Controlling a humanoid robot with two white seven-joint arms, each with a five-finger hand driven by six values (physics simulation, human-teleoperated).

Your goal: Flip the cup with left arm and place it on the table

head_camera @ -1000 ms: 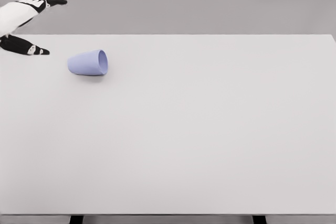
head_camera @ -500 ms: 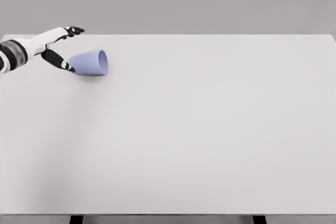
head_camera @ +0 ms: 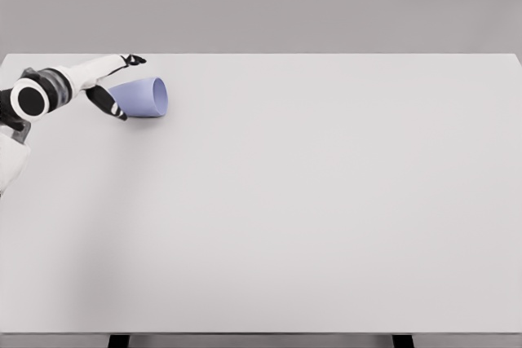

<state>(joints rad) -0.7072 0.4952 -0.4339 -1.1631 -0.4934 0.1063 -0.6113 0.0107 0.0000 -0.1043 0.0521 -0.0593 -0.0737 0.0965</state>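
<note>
A pale blue cup lies on its side at the far left of the white table, its mouth facing right. My left hand is at the cup's closed end, fingers spread: the upper fingers reach over the back of the cup and the thumb lies in front of its base. The fingers straddle the cup's left end without closing on it. The left forearm enters from the left edge. The right arm is out of view.
Beyond the table's far edge there is a plain grey background. Dark table legs show at the bottom edge.
The left hand has moved right, from the table's left corner to the cup's base, with the arm now extending farther into the picture. The cup has not moved.
</note>
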